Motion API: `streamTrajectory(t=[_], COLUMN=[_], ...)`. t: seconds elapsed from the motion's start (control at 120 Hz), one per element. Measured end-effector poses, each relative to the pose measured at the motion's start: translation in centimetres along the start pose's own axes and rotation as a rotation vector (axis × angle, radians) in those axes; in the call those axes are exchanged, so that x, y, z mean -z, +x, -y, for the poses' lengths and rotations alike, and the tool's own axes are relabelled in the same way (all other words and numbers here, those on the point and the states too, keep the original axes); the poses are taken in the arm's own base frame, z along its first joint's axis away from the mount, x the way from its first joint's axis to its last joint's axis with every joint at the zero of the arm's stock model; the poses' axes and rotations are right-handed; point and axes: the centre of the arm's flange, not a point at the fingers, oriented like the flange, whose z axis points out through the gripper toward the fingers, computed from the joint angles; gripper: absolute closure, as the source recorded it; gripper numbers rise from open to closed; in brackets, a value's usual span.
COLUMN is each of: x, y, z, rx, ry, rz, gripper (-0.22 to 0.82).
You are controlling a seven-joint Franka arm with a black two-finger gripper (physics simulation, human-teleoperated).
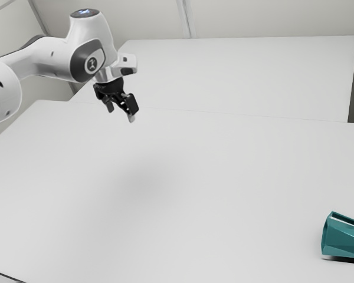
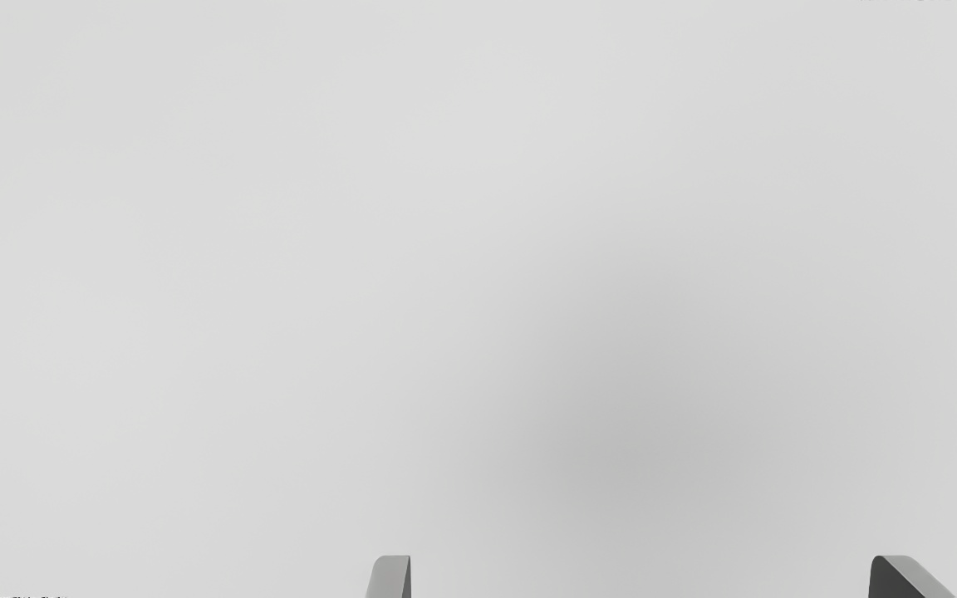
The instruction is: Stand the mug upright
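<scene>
The open tool (image 1: 121, 114) hangs well away from the teal mug (image 1: 344, 239), tipped over on the worktop (image 1: 183, 206) at the exterior view's right edge. The mug looks hard, maybe slippery: best pinched by its sides.

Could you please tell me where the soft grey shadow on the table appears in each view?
Exterior view: soft grey shadow on the white table, left of the picture's middle and below the jaws.
Wrist view: on the table, in line with the gap between the jaws.
Shared landmark: the jaws, standing apart.
</scene>
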Motion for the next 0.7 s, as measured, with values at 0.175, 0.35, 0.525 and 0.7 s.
streamTrajectory(t=[0.175,0.35,0.525,0.7], x=[0.1,-2.8,-5.4,-7.0], y=[0.7,1.3,0.1,0.0], z=[-3.5,-11.7,-16.0,-18.4], rx=[0.0,0.017,0.058,0.128], ry=[-0.073,-0.289,-0.407,-0.529], rz=[-0.045,-0.067,-0.054,-0.058], gripper=[0.0,0.0,0.0,0.0])
